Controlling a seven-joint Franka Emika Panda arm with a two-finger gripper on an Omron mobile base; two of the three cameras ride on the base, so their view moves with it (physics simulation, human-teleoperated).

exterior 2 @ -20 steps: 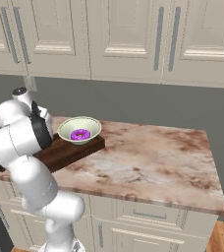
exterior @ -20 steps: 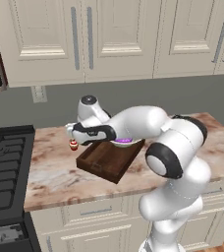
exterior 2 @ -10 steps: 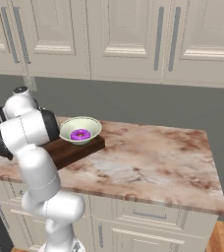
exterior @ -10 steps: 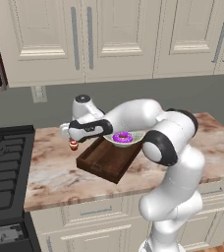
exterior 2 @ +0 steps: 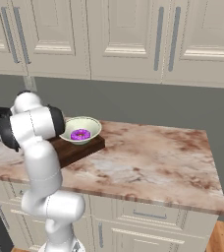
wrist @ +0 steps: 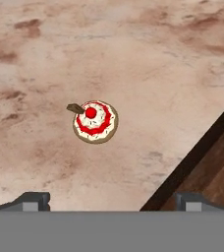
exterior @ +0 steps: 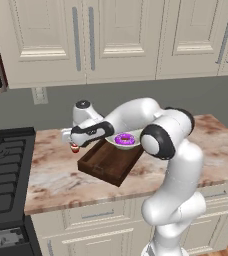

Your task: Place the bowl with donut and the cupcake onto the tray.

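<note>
Directly below end effector: cupcake

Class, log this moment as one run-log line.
gripper: open above cupcake | cupcake: on counter beside tray | bowl with donut: on tray

The cupcake, white-frosted with red swirl and cherry, stands upright on the counter below the hand. The dark wooden tray lies beside it, carrying the cream bowl with purple donut.
</note>
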